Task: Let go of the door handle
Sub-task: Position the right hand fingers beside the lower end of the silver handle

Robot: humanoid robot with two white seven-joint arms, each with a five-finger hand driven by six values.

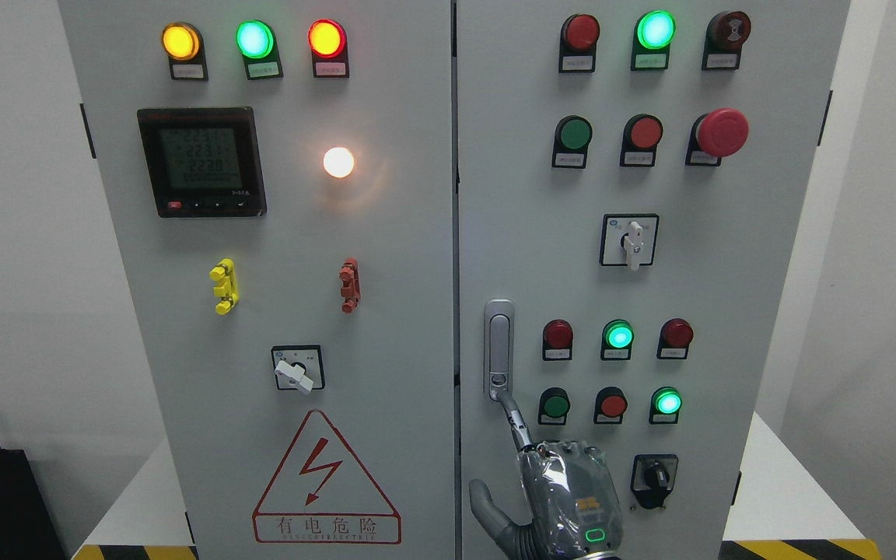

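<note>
Stands at the push-to-release step itself, by the look of it: right hand [565, 498] low on the right door [775, 257], back of the palm to the camera, no wrap around the handle [498, 346]. Shows one long index finger [516, 424] reaching up and left, its tip touching or all but touching the handle's bottom end, near the small lock there. Shows the thumb [485, 502] splayed out to the left, clear of everything. Hides the remaining fingers behind the palm, so no telling how far they curl; grips nothing, as far as can be seen.

Places the handle upright in its silver housing on the right door, just right of the seam between the two doors, seemingly lying flat in its recess. Puts it above and slightly left of the hand, joined to it only by that fingertip.

Calls next, probably, for pushing the index finger in at the handle's end until the handle pops out, then pulling the whole hand away from the door face. Needs care on the way out: green button [554, 405] just right of the finger, black rotary switch [654, 476] just right of the palm, either one open to a knock from a sideways sweep. Favours a straight retreat toward the robot.

Leaves the left hand out of view.
</note>
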